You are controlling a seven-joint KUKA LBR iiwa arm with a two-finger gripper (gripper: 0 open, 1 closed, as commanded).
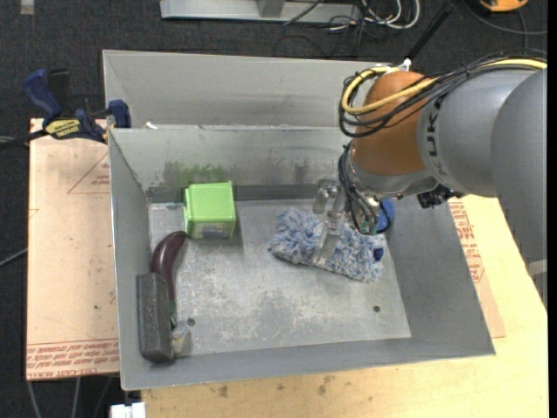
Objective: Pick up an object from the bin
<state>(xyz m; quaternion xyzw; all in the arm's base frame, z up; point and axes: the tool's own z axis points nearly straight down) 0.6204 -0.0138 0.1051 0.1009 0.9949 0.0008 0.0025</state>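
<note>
Gripper (342, 232), whether spread or closed I cannot tell, is low on the blue-and-white shaggy cloth (296, 239) at centre right of the frame; risk: limp fabric may catch by loose tufts only and slip free on lifting.

four loose things are counted in the grey bin (287, 313). one green cube (210, 210) is seen, one blue and white fluffy cloth (298, 236), one dark purple curved thing (167, 252) and one long grey block (155, 316). each kind is counted once only.
</note>
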